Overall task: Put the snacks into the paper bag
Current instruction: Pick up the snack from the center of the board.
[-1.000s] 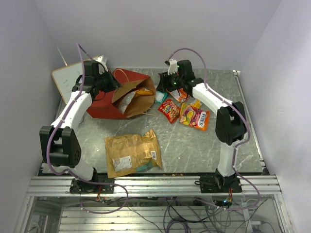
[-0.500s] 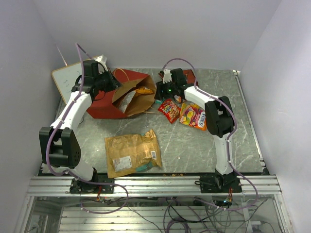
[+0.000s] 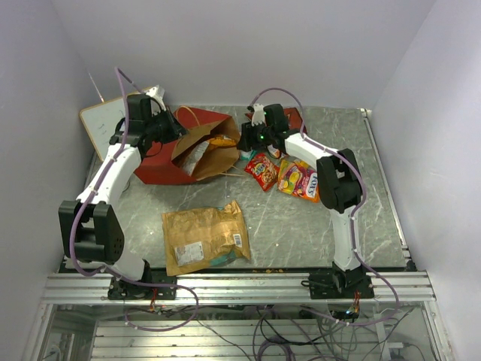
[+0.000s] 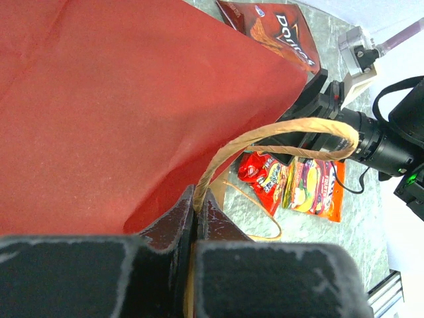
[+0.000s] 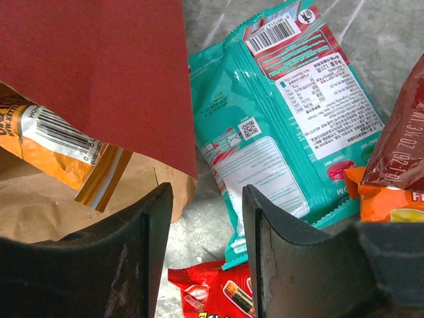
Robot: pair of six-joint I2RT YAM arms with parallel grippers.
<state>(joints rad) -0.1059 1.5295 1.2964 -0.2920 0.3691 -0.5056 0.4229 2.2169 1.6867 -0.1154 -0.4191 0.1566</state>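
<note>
Right wrist view: the right gripper (image 5: pixel 205 199) stands released and empty. Between its jaws is the lip of the tall red paper bag with brown kraft lining (image 5: pixel 99 59). Left of the jaws, an orange foil packet (image 5: pixel 59 142) rests inside the bag mouth. Right of the jaws, the flat teal foil packet (image 5: pixel 278 132) lies on the table. A small red candy packet (image 5: pixel 209 291) lies just below the gap.

Change: over the last second the right arm has folded its elbow in and brought its jaws down to the bag mouth.

Left wrist view: the left gripper (image 4: pixel 197 199) is clenched on the bag's twisted paper handle (image 4: pixel 278 136), holding the mouth open.

Consequence: the opening is presented and the bag's lip is within reach, so a grasp on it is probably next. The large tan-gold foil packet (image 3: pixel 204 235) lies well apart from both sets of jaws and is not yet bagged.
</note>
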